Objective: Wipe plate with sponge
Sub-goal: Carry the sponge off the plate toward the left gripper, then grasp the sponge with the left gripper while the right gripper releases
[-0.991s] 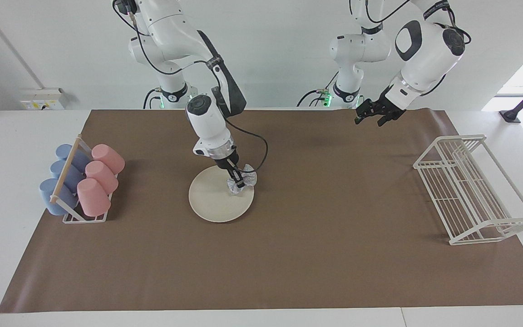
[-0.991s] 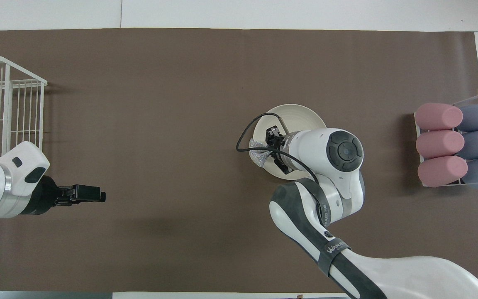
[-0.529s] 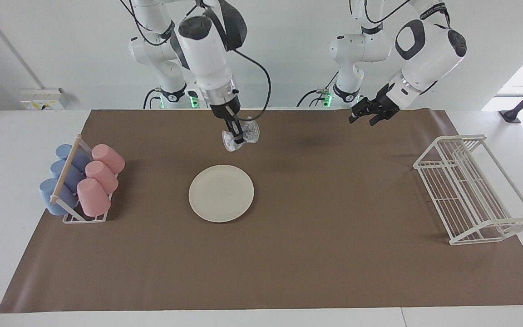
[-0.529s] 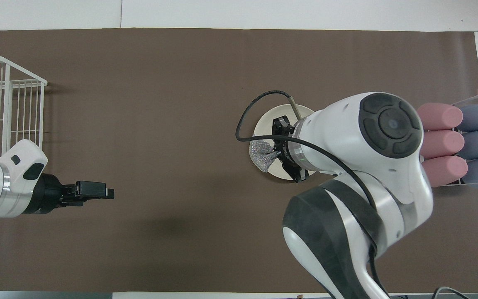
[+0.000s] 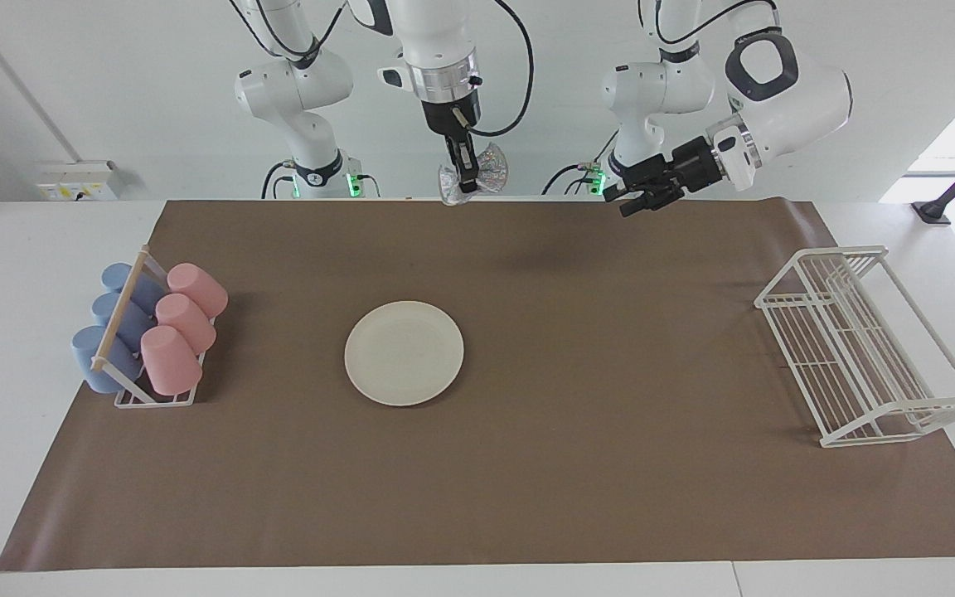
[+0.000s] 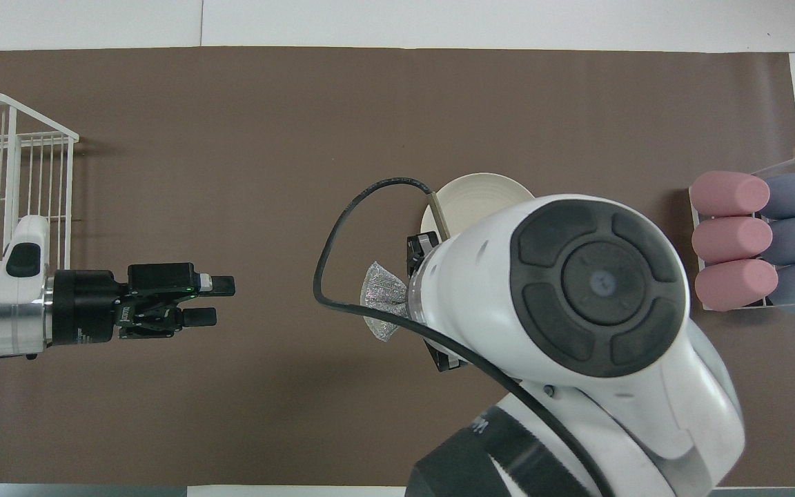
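Cream-white plate [image 5: 404,353] sits flat on the brown mat [image 5: 527,497], roughly mid-table and a bit toward the right arm's end, with nothing on it. In the overhead view the right arm's big wrist covers most of it, so only an edge peeks out.

The sponge [image 5: 472,181], that shiny silvery crinkly lump, is way up in the air, pinched in the right gripper [image 5: 465,187], whose fingers are clamped tight on its middle so it flares out both sides. From above it hangs over the bare mat just beside the plate.

The left gripper [image 5: 633,201] hovers over the mat too, fingers spread apart, holding nothing, moving toward the right gripper.

Pink cups [image 5: 179,327] and blue cups [image 5: 117,323] lie in a little rack at the right arm's end. A white wire rack [image 5: 867,348] stands at the left arm's end.
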Motion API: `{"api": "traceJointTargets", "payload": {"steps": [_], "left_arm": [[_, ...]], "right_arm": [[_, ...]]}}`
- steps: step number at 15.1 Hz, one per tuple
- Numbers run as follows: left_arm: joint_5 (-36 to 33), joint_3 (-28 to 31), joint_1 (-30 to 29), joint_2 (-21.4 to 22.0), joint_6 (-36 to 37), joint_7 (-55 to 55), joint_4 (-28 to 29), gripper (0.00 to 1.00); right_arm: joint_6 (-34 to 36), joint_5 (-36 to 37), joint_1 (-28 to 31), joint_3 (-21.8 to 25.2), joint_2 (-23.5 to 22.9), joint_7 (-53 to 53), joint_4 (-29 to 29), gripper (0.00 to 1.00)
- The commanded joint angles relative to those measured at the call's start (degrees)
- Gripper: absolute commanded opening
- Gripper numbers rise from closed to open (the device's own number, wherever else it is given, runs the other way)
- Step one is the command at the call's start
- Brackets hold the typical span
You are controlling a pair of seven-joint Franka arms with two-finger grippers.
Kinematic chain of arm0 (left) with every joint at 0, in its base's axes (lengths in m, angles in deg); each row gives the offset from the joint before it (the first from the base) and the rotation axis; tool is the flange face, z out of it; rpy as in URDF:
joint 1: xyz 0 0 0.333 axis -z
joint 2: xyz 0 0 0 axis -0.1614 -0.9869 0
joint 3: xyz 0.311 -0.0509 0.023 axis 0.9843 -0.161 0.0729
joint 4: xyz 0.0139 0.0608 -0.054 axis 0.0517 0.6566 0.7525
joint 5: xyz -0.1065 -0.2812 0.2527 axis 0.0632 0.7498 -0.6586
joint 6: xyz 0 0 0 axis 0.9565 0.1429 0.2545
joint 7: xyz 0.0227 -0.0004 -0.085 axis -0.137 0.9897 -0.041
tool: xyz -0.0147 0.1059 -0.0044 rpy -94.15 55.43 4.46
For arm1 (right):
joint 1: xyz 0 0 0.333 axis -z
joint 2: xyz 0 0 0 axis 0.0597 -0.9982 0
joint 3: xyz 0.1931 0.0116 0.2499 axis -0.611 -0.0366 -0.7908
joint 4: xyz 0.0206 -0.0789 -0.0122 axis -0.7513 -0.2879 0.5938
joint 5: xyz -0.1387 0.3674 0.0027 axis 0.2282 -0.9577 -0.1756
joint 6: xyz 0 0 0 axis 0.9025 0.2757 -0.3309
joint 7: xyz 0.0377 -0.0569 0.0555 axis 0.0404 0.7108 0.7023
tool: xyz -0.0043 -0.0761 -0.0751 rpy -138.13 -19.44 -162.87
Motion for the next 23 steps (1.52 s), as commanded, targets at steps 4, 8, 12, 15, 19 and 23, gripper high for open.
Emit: {"api": "traceJointTargets", "payload": {"steps": [4,8,12,15,19,23], "left_arm": [[12.6,-0.2,5.0,0.0,-1.0,-1.0,-0.1,1.0],[14.1,-0.1,11.6,-0.1,-6.7,-0.2,1.4,1.0],[13.3,0.2,10.4,-0.8,-3.7,3.9,2.1,1.0],[13.2,0.0,10.2,-1.5,-5.1,4.5,2.3,1.0],[13.1,0.0,11.9,-1.4,-5.9,4.3,3.1,0.89],[13.1,0.0,12.2,-1.4,-5.2,3.3,3.1,0.33]], "right_arm": [[-10.8,1.3,-4.8,-0.2,-0.5,-5.2,-7.0,0.0],[-14.0,3.2,-7.1,-0.1,-1.9,-8.7,-7.5,0.0],[-14.0,3.4,-7.1,-0.1,-2.0,-8.7,-7.4,0.0],[-14.0,3.4,-7.1,-0.1,-2.0,-8.7,-7.4,0.0],[-14.0,3.4,-7.1,-0.1,-2.0,-8.7,-7.4,0.0],[-13.9,3.5,-7.1,-0.1,-2.0,-8.7,-7.3,0.0]]}}
